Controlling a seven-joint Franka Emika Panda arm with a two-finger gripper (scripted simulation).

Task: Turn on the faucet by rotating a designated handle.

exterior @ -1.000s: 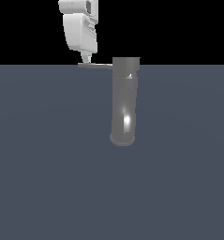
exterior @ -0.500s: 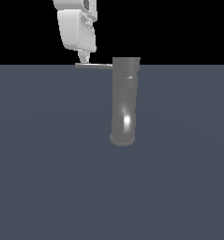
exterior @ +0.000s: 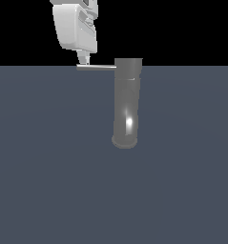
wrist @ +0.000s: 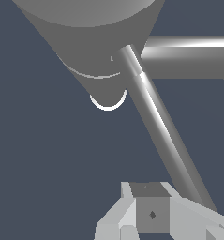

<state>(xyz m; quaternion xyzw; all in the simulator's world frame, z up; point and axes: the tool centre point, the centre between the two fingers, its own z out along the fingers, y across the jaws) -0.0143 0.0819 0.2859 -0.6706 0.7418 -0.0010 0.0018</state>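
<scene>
The faucet point(exterior: 128, 102) is a tall grey cylinder with a bright highlight, standing right of centre in the exterior view. Its handle point(exterior: 96, 67) is a thin grey bar sticking out from the top toward the exterior view's left. My white gripper point(exterior: 85, 61) hangs above the handle's free end, its narrow tip touching the bar there. The fingers look closed together and hold nothing. In the wrist view the faucet point(wrist: 90, 33) fills the far part. The handle point(wrist: 155, 122) runs slantwise down to just beside my gripper point(wrist: 151, 220).
A flat dark blue-grey floor point(exterior: 48, 167) surrounds the faucet. In the wrist view a second thick grey bar point(wrist: 188, 56) projects sideways from the faucet body.
My gripper has shifted slightly toward the exterior view's left. The handle's visible length has grown a little toward the left. The faucet body has not moved.
</scene>
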